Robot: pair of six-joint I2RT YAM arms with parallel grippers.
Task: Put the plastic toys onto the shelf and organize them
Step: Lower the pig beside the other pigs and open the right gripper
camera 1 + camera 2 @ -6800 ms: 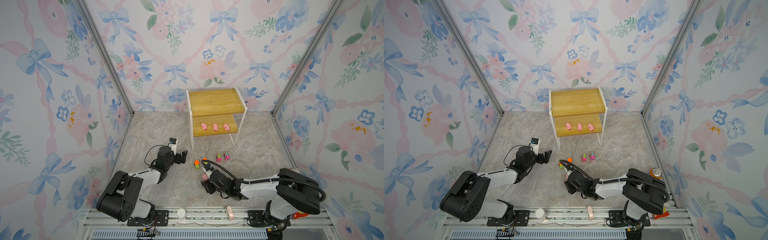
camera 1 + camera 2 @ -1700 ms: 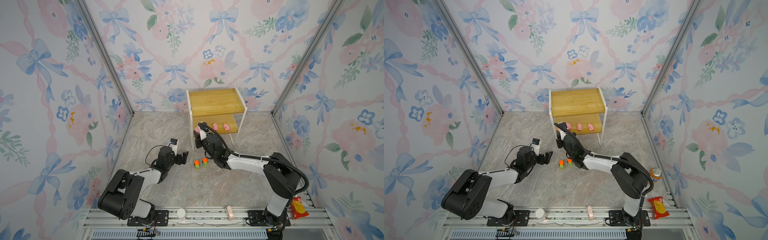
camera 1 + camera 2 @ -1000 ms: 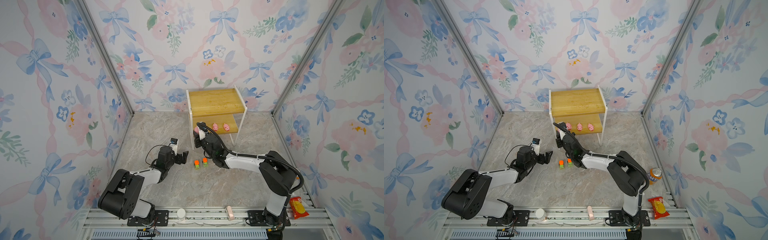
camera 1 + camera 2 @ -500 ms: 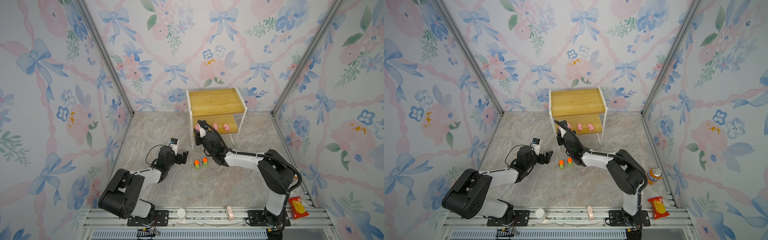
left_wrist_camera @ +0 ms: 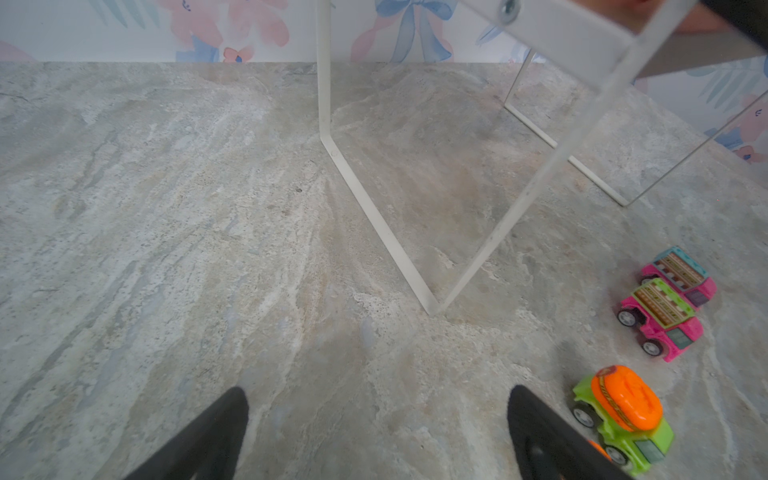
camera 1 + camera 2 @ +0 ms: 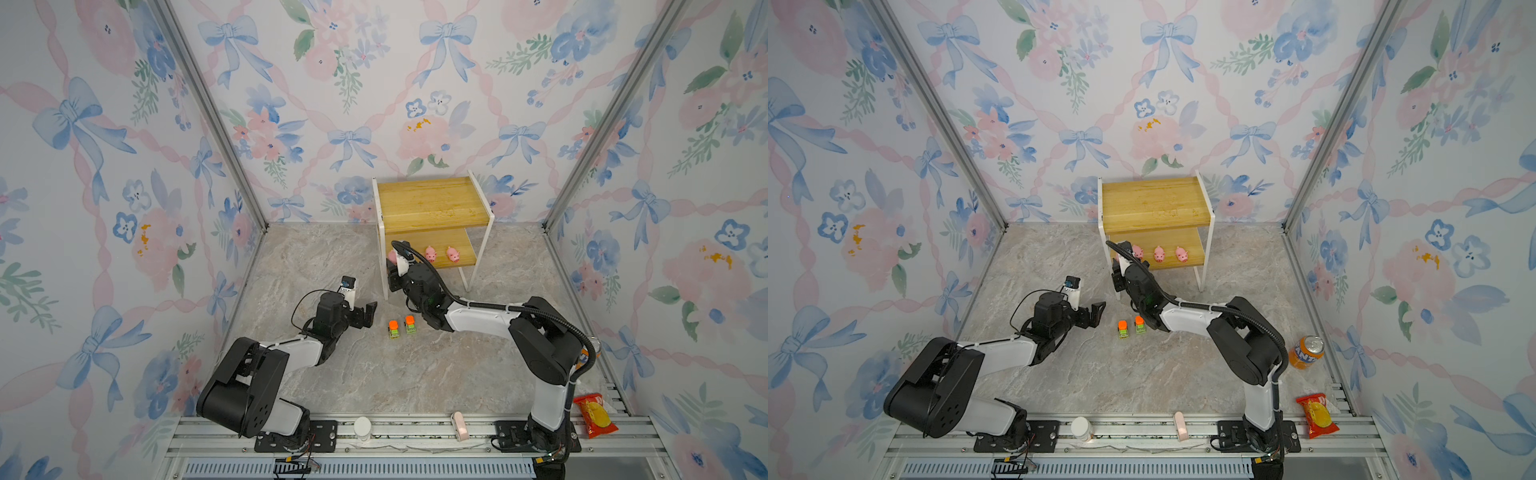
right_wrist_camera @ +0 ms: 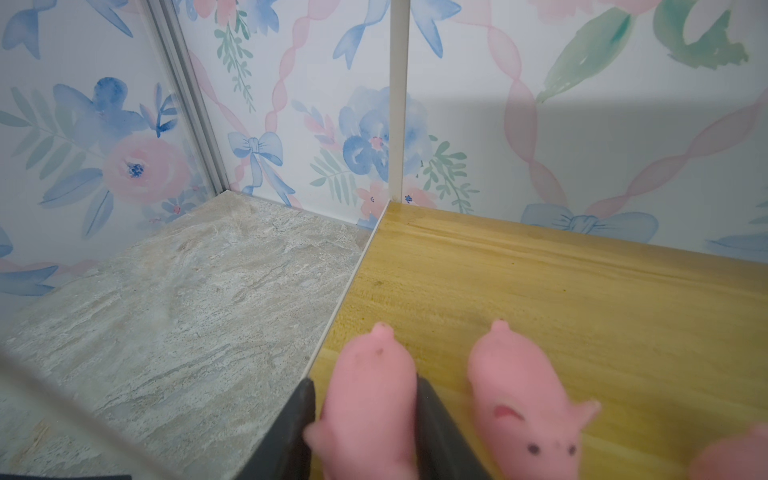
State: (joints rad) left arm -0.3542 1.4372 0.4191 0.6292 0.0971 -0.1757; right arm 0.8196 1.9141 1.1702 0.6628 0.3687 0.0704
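Observation:
The shelf (image 6: 432,203) stands at the back, its lower board (image 7: 540,299) holding pink pigs (image 6: 1158,253) in a row. My right gripper (image 7: 365,382) is at that board's left end, shut on another pink pig (image 7: 370,395) that sits beside the nearest pig (image 7: 519,386); in a top view this held pig (image 6: 392,256) peeks out by the shelf's left leg. Two green trucks (image 6: 393,328) (image 6: 410,324) stand on the floor. My left gripper (image 6: 365,318) (image 5: 378,390) lies open just left of them, holding nothing. Two pink buses (image 5: 660,320) (image 5: 681,274) sit past a truck (image 5: 623,415); my right arm hides them in both top views.
The shelf's thin white legs (image 5: 328,83) stand just ahead of my left gripper. An orange soda can (image 6: 1307,351) and a red snack bag (image 6: 1316,415) sit at the front right. A white bottle (image 6: 362,428) and a small pink item (image 6: 457,430) rest on the front rail.
My right arm has carried the pink pig from the front floor to the lower board's left end, edging onto it over the last second. The left arm has stayed put.

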